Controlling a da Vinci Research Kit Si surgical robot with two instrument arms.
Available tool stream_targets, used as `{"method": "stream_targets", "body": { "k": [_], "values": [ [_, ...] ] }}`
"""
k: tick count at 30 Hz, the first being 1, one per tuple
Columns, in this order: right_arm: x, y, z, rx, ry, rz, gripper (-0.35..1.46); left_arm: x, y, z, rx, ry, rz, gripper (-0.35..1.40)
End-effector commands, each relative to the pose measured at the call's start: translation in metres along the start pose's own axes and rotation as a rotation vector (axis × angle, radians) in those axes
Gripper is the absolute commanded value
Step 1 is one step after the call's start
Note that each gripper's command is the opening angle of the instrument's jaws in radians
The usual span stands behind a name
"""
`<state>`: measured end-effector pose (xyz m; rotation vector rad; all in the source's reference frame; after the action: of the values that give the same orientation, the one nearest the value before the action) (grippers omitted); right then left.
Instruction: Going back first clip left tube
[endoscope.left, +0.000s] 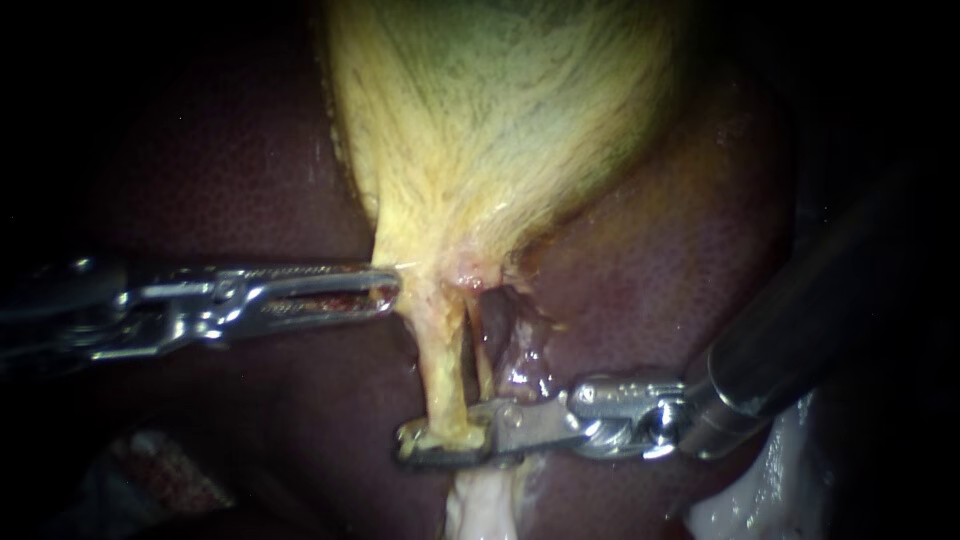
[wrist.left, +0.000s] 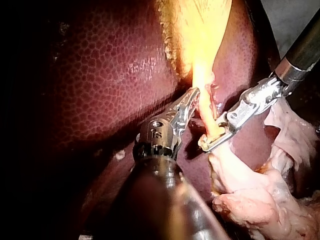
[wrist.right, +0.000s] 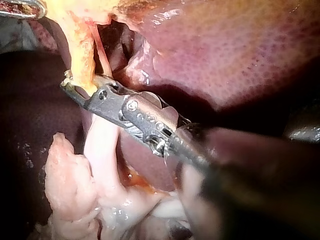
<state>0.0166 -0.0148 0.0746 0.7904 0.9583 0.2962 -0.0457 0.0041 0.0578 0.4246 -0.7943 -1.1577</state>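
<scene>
Barely, right wrist catches left instrument (wrist.right: 21, 7)

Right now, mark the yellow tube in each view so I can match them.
Endoscope view: the yellow tube runs from the gallbladder to the right instrument.
Left wrist view: the tube lies just ahead of the left instrument, reaching the right instrument.
Right wrist view: the tube meets the right instrument's tip.
Shared landmark: the right instrument's tip on the tube.

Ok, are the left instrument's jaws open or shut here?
Shut on the gallbladder: the left instrument has both jaws nearly together, tips pinching the yellow edge of its neck.
</scene>
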Motion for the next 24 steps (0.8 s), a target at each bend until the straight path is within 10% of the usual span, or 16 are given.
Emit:
{"method": "stream_targets", "body": {
  "k": [1, 11, 15, 24],
  "values": [
    [0.0, 0.0, 0.0, -0.001, -0.001, 0.002, -0.35, 0.0, 0.0, 0.0, 0.0, 0.0, 0.0, -0.15],
    [-0.0002, -0.0001, 0.0001, -0.001, -0.002, 0.006, -0.34, 0.0, 0.0, -0.0001, 0.0, 0.0, 0.0, -0.15],
    [0.0001, -0.0003, 0.0003, 0.002, 0.026, 0.011, 0.42, 0.0, 0.0, -0.0001, 0.0, 0.0, 0.0, -0.15],
    [0.0012, -0.0003, 0.0003, -0.085, 0.144, -0.128, 0.6, 0.0, 0.0, -0.0002, 0.001, 0.0, 0.0, -0.15]
  ]
}}
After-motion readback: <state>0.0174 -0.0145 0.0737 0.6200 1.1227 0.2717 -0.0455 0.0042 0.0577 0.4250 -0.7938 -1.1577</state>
